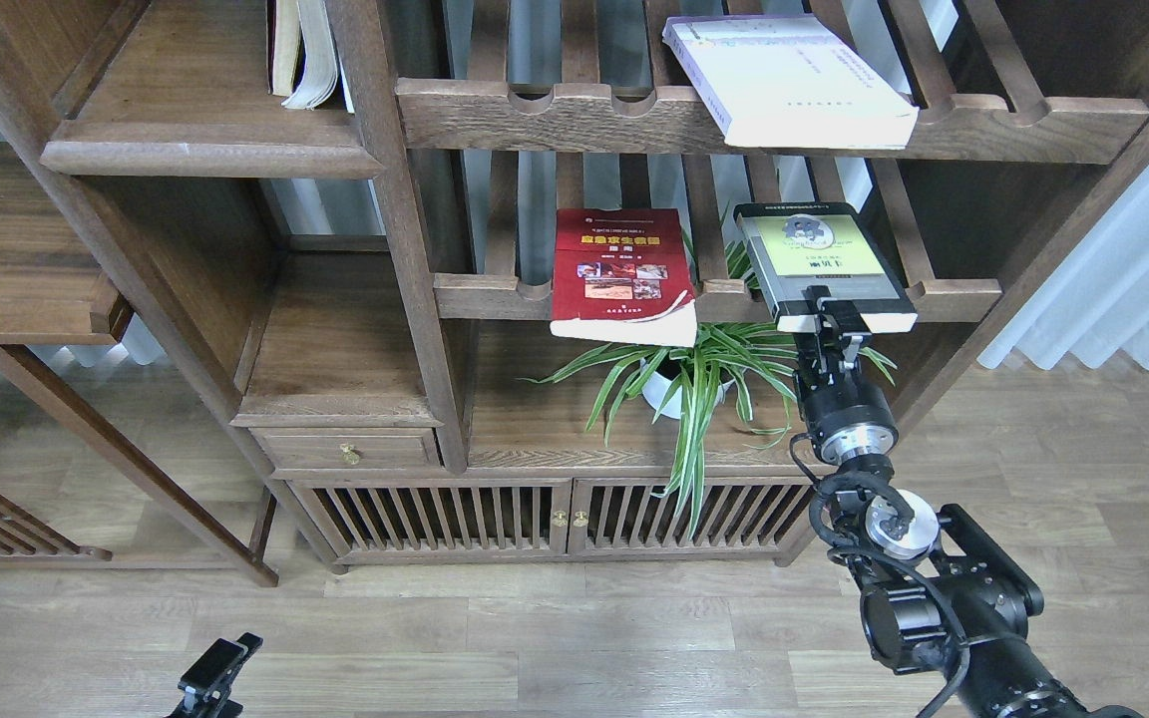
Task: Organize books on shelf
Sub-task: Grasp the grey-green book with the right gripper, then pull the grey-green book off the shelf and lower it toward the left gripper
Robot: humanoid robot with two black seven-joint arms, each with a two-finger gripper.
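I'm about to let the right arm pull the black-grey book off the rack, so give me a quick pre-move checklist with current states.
1. Right end effector at the black-grey book's near edge: ok.
2. Firm clamp on it: cannot tell.
3. Red book apart from it: ok.
4. Plant leaves right under the book: not ok.
5. Solid shelf has bare room beside the cream book: ok.
6. Left end effector low, away from the rack: ok.

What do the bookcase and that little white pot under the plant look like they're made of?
The bookcase looks like solid dark-brown wood with a matte, oiled finish: grain lines run along its boards and slats. The pot looks like glazed ceramic, being smooth, white and slightly shiny, though plastic can't be ruled out since the leaves hide most of it.
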